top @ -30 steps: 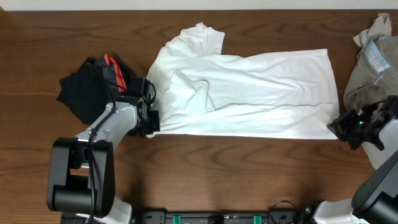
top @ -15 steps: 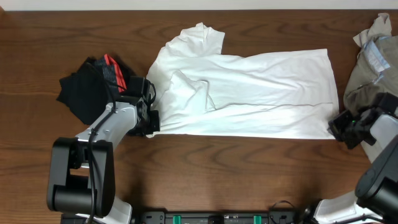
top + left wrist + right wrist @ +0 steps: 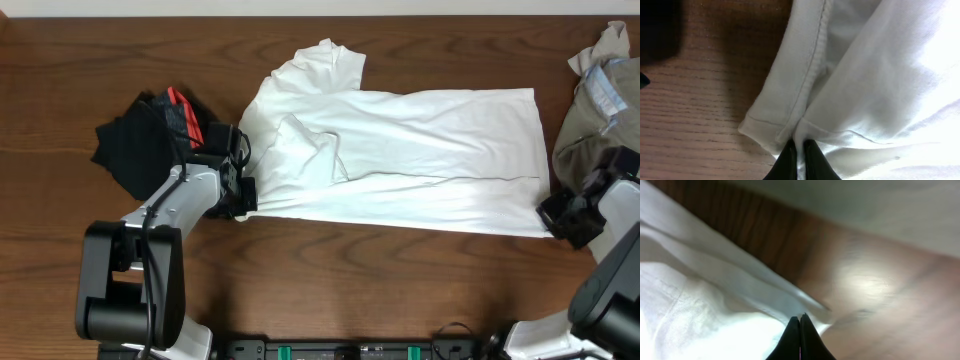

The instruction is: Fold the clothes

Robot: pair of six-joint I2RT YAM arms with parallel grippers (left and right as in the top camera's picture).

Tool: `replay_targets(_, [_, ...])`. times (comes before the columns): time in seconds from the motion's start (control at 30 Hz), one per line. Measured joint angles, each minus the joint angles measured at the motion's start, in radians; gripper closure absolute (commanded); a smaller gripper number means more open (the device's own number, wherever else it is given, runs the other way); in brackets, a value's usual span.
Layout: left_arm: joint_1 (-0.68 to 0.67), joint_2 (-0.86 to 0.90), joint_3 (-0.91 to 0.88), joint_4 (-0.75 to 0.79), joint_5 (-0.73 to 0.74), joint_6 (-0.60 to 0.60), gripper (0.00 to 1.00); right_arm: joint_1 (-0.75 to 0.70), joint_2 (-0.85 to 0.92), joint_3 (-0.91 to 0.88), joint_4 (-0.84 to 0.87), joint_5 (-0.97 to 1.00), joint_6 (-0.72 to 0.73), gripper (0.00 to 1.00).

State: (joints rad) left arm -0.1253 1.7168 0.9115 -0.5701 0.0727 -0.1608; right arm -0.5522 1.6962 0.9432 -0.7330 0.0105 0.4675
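Since the plain white short-sleeved T-shirt (image 3: 400, 150) presumably needs stretching flat before folding, left gripper (image 3: 241, 196) clamps its 8 o'clock corner, right gripper (image 3: 556, 216) pinches the 4 o'clock hem.

Dark brown wood-grain table (image 3: 320, 290), faint glare on surface; pale strip (image 3: 300, 6) along far edge.

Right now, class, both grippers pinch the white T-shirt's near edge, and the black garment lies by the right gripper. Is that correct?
No. The overhead view shows the black garment by the left gripper. That gripper and the right gripper do pinch the near edge of the white T-shirt.
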Motion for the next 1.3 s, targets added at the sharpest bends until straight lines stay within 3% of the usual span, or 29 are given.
replay_targets(0.17, [0.0, 0.0, 0.0, -0.001, 0.002, 0.0, 0.94, -0.011, -0.077, 0.005, -0.006, 0.051, 0.0, 0.97])
replay_targets(0.47, [0.006, -0.011, 0.008, -0.023, 0.04, -0.001, 0.89, -0.007, -0.125, 0.007, -0.007, -0.152, -0.072, 0.97])
replay_targets(0.77, [0.007, -0.113, 0.01, -0.01, 0.061, -0.003, 0.88, 0.097, -0.124, -0.001, -0.019, -0.199, -0.09, 0.93])
replay_targets(1.3, [-0.048, -0.051, 0.014, 0.224, 0.232, 0.063, 0.87, 0.145, 0.001, -0.05, 0.018, -0.147, -0.019, 0.92])
